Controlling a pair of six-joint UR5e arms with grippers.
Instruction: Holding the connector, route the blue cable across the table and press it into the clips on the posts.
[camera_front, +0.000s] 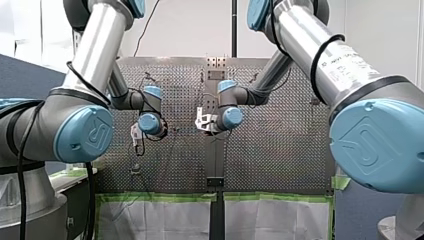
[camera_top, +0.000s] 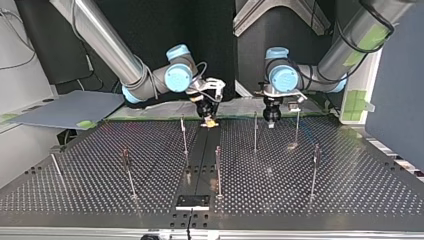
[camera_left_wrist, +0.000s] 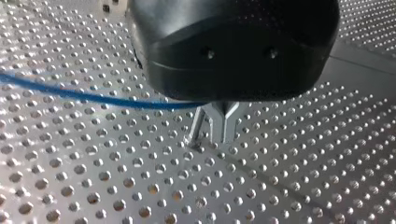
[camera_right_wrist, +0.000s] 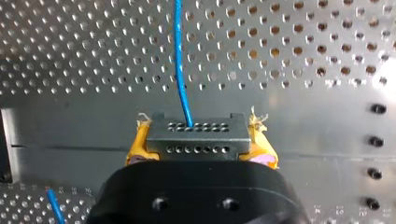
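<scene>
Arms, two, bend inward in the front view, with my left gripper and my right gripper low over the perforated table near its middle and apart from each other. Top view: the right gripper is at the far end of the dark centre strip, its yellow pads almost at the surface. The left gripper is just right of it in this view, also low. Six upright posts stand nearer the camera, spread left to right, and a thin slanted rod at far left may be a seventh. The clips are too small to make out. Left wrist view: one blue cable crosses the table and runs under the black gripper body, probably so that this arm can guide it; open or closed, I cannot tell. Right wrist view: the yellow pads are clamped tight on the one dark connector, and the cable leaves its face and runs away over the table. A second short blue stretch beside the gripper is likely the same cable. The low hold probably anchors the end for routing, which looks not yet begun.
</scene>
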